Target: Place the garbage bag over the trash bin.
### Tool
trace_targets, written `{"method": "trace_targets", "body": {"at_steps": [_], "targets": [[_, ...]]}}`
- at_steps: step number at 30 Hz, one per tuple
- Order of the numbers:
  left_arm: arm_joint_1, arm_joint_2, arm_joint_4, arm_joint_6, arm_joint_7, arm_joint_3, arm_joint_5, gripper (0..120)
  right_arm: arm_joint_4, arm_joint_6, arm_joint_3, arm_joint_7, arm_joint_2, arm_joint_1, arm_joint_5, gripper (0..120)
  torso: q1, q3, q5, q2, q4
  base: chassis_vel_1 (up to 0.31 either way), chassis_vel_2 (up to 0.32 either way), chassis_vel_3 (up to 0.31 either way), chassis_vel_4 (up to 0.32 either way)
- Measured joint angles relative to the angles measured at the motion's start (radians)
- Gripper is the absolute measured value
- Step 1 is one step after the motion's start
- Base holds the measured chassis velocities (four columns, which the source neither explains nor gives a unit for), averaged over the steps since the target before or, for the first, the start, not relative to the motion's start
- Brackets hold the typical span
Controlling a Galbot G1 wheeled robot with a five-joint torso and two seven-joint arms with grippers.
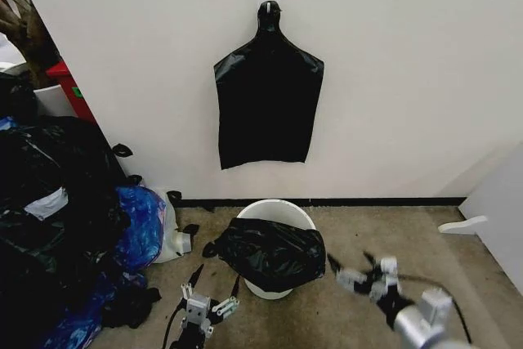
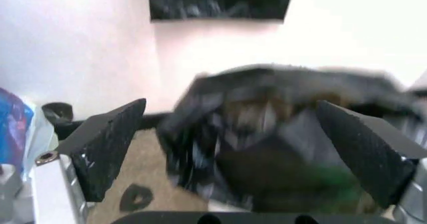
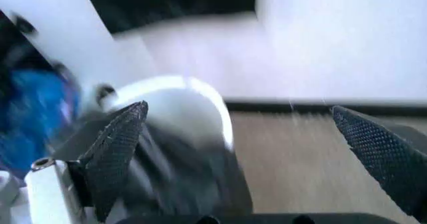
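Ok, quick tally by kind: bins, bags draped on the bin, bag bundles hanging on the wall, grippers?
trash bin: 1
garbage bag draped over the bin: 1
hanging bag bundle on the wall: 1
grippers: 2, left gripper and right gripper, both open
Total: 5

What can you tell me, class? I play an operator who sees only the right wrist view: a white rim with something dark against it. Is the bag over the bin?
Observer: Only partly. The garbage bag drapes over the near side of the trash bin; the far rim is bare.
Operator: Where is the other arm?
Observer: The left claw is low in front of the bin, on its left, open and holding nothing.
Operator: And mine, seen from above?
Observer: The right claw is open, just to the right of the bag and apart from it.
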Motion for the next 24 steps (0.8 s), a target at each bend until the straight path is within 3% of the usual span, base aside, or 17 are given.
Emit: {"method": "trace_targets", "body": {"at_steps": [1,8,12,15,17,24], "targets": [[0.000,0.000,0.000,0.000,0.000,0.000,0.000,100,0.000,0.000,0.000,0.000,0.000,0.000,0.000,100,0.000,0.000,0.0000,0.000,0.0000,0.000,0.000,0.000,0.000],[-0.124,0.062,-0.175,0.277,-0.087,-0.079,-0.306,100,-0.168,-0.297,0.049,-0.094,-0.094,0.303,0.166,100,0.000,0.000,-0.0002,0.000,-0.0020,0.000,0.000,0.000,0.000],[-0.118,0.067,-0.219,0.365,-0.075,-0.167,-0.362,100,-0.249,-0.334,-0.028,-0.143,-0.139,0.450,0.179,100,0.000,0.000,-0.0002,0.000,-0.0004,0.000,0.000,0.000,0.000],[-0.110,0.063,-0.233,0.442,-0.041,-0.237,-0.382,100,-0.337,-0.334,-0.092,-0.273,-0.167,0.566,0.138,100,0.000,0.000,-0.0006,0.000,-0.0005,0.000,0.000,0.000,0.000],[-0.110,0.062,-0.232,0.453,-0.028,-0.250,-0.382,100,-0.353,-0.337,-0.105,-0.292,-0.170,0.585,0.125,100,0.000,0.000,-0.0005,0.000,-0.0008,0.000,0.000,0.000,0.000],[-0.116,0.070,-0.231,0.623,0.038,-0.350,-0.389,100,-0.558,-0.341,-0.379,-0.405,-0.226,0.859,0.045,100,0.000,0.000,-0.0006,0.000,-0.0011,0.000,0.000,0.000,0.000]]}}
